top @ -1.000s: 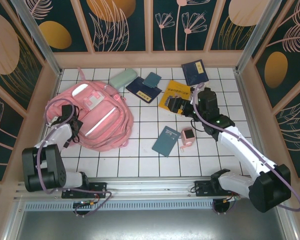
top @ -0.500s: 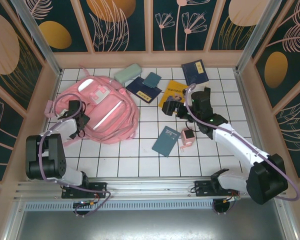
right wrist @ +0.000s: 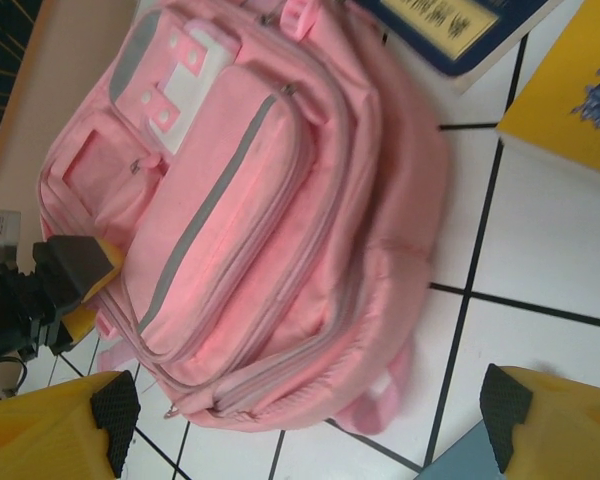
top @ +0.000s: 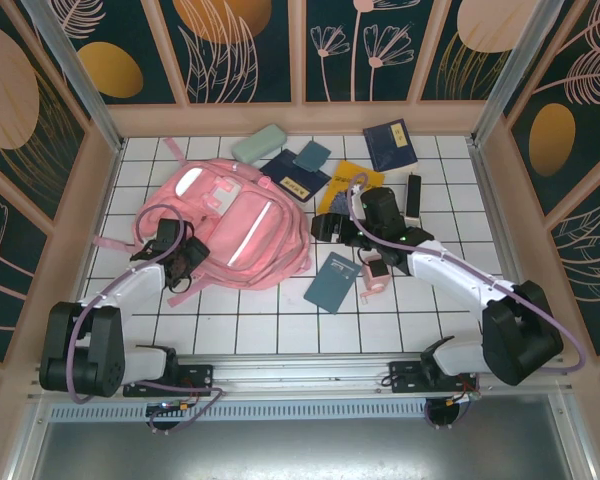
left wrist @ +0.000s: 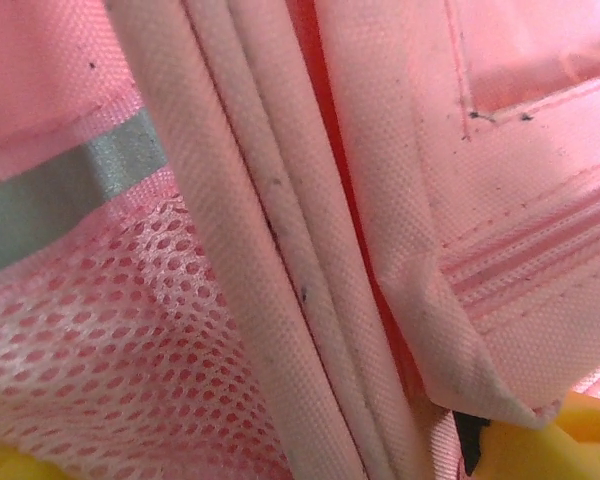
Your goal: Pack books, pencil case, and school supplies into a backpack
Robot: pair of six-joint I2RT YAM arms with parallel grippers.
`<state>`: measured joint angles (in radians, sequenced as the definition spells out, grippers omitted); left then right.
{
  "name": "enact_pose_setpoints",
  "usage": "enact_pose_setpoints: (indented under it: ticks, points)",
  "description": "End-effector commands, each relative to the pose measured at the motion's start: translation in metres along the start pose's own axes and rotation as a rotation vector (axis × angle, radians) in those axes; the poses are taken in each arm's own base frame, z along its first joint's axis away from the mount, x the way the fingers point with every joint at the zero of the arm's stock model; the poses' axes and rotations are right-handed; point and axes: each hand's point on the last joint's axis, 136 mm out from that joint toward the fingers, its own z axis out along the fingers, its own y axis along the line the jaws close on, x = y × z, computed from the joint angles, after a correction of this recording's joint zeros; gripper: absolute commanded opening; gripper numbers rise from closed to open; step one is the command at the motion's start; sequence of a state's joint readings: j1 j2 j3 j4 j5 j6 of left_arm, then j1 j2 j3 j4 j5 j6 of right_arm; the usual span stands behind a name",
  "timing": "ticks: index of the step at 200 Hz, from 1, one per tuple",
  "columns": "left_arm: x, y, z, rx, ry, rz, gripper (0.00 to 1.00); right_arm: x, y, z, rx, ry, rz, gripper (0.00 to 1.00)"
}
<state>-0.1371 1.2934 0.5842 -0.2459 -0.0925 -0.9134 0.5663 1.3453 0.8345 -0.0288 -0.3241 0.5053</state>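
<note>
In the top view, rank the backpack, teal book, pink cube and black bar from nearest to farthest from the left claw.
1. backpack: the left claw is against its near-left side.
2. teal book: right of the backpack.
3. pink cube: just right of that book.
4. black bar: far right, farther back.

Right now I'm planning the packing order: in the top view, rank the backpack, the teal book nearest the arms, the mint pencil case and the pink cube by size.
1. backpack, clearly largest
2. teal book
3. pencil case, narrower than the book
4. pink cube, smallest, partly hidden
</note>
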Motion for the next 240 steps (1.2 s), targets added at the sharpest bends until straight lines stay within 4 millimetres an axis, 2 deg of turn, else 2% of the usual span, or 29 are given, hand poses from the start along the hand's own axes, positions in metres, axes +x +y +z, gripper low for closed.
enact_pose_setpoints:
  ticks: [1,12,27,40,54,69,99,142,161,183,196,240]
  points:
    - [0.022,0.003,-0.011,0.009,0.089,0.056,0.78,-0.002,0.013,0.005,-0.033,0.001,-0.003,0.89]
    - [0.024,-0.002,-0.017,0.044,0.096,0.056,0.77,0.000,0.011,0.007,-0.026,0.006,0.006,0.89]
    - [0.038,-0.008,-0.017,0.088,0.154,0.067,0.77,0.006,0.007,0.013,-0.025,0.035,0.024,0.89]
    - [0.048,-0.007,-0.015,0.095,0.200,0.079,0.79,0.013,0.002,0.021,-0.016,0.062,0.059,0.89]
    - [0.049,-0.004,-0.018,0.093,0.194,0.074,0.82,0.021,-0.003,0.032,-0.011,0.102,0.096,0.89]
    - [0.039,-0.004,-0.029,0.096,0.139,0.080,0.87,0.027,-0.005,0.044,-0.008,0.143,0.115,0.89]
    - [0.001,-0.007,-0.057,0.042,-0.011,0.161,0.93,0.029,-0.007,0.063,0.016,0.173,0.113,0.85]
    - [-0.022,-0.026,-0.084,0.076,-0.080,0.260,0.95,0.027,-0.012,0.094,0.061,0.216,0.104,0.63]
    - [-0.025,-0.039,-0.091,0.097,-0.086,0.341,0.89,0.025,-0.014,0.104,0.078,0.225,0.094,0.54]
    - [-0.018,-0.055,-0.094,0.117,-0.071,0.407,0.90,0.022,-0.020,0.114,0.112,0.236,0.076,0.45]
    - [-0.010,-0.062,-0.093,0.132,-0.055,0.439,0.90,0.021,-0.023,0.120,0.127,0.247,0.064,0.37]
    - [0.006,-0.075,-0.090,0.142,-0.031,0.529,0.88,0.006,-0.033,0.141,0.174,0.250,0.028,0.11]
